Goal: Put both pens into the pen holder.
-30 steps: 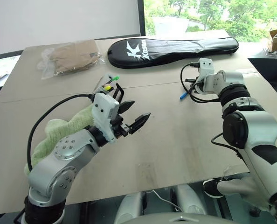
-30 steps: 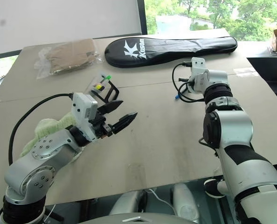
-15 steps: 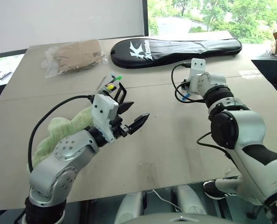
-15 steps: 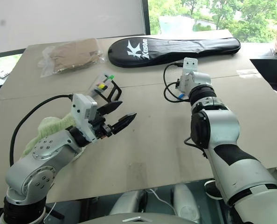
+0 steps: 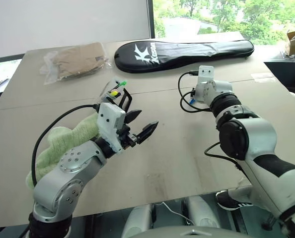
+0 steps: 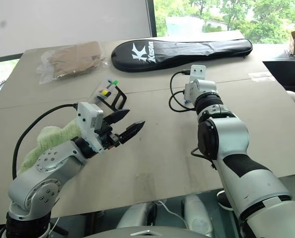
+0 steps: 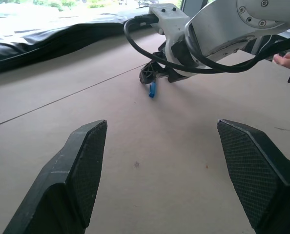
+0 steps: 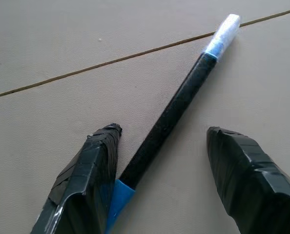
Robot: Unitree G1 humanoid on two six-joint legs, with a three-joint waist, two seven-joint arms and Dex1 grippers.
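A dark pen (image 8: 172, 117) with a blue end and a white end lies flat on the table. My right gripper (image 8: 164, 130) is open and straddles it, one finger on each side. The pen's blue end (image 5: 191, 100) sticks out beside that hand. The pen holder (image 5: 116, 94), a small black-framed cup with green- and yellow-tipped markers, stands left of the table's middle. Just in front of it my left gripper (image 5: 146, 119) hovers open and empty, pointing across the table toward the right gripper (image 7: 155, 78).
A long black racket bag (image 5: 182, 49) lies along the far edge. A clear bag with brown contents (image 5: 78, 59) sits at the back left. A green towel (image 5: 63, 141) lies under my left arm. A person's hand (image 7: 286, 59) shows beyond my right arm.
My right hand has swung to the left and turned over the pen with the blue end. The left arm has kept still.
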